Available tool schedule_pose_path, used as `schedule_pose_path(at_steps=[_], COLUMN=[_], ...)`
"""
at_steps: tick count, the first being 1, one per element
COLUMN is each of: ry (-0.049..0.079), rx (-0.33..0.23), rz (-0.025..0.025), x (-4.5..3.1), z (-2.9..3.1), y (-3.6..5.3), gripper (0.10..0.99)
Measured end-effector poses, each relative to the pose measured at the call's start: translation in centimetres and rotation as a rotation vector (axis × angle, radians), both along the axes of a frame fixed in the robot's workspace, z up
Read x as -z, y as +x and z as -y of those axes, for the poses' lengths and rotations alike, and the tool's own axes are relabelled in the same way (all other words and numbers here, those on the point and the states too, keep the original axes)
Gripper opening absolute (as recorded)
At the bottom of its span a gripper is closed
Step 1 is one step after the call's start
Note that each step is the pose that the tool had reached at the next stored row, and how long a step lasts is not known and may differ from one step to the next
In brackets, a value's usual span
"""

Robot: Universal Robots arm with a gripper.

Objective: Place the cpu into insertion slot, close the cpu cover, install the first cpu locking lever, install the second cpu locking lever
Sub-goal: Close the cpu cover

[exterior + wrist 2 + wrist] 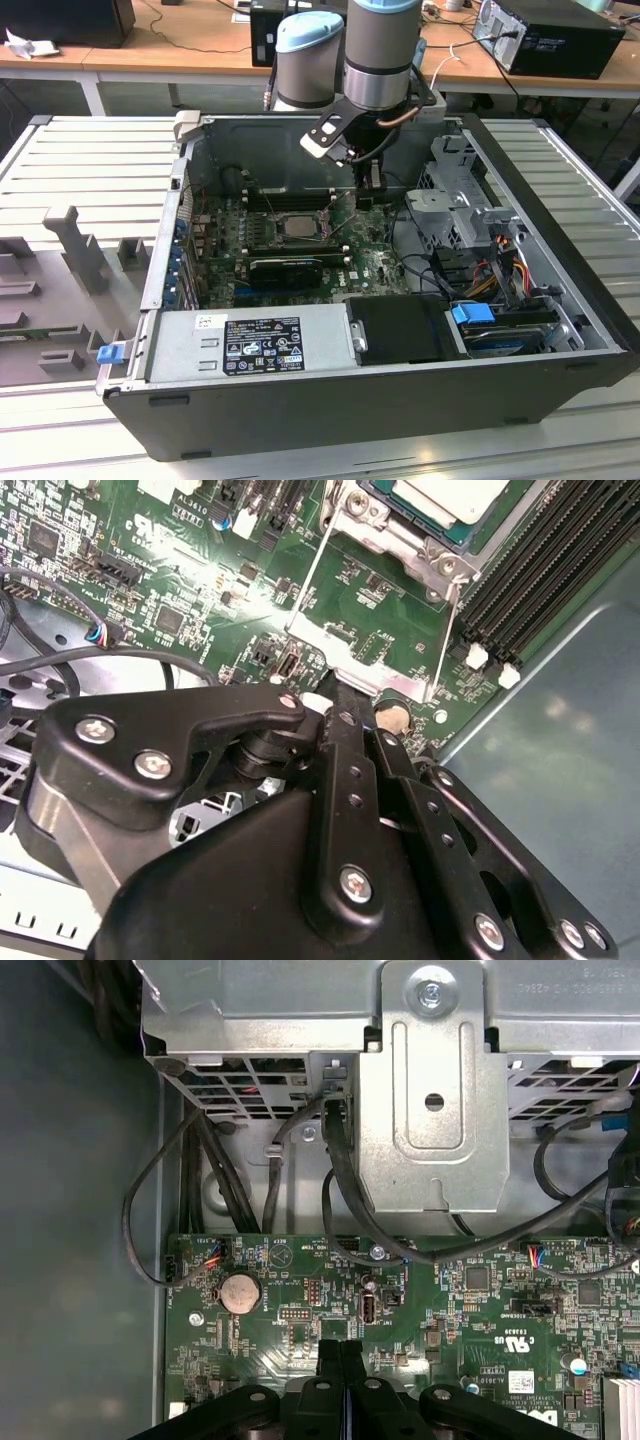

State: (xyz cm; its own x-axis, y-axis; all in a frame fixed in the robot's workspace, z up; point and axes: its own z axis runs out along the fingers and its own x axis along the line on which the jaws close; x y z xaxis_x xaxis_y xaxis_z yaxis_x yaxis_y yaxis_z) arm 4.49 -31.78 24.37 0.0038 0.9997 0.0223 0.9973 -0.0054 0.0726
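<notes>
Slatted bench [90, 160] carries open case [300, 410]. Cpu [297, 226] sits on board [375, 255], cover [400, 542] looks raised open. Light, stiff, fragile I'd guess: edges only. End effector [340, 1348] clenched, empty, just off the cover toward the exterior view's right. Drive cage [455, 190] crowds that side; open room above.

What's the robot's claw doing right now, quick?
Gripper: jaws shut, nothing seen between them.
</notes>
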Motion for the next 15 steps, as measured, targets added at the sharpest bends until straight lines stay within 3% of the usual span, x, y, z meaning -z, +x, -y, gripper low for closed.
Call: schedule_pose_path(at_steps=[15], ry=[0.0], rx=[0.0], rz=[0.0], x=[0.0], z=[0.0], y=[-0.24], gripper=[0.106])
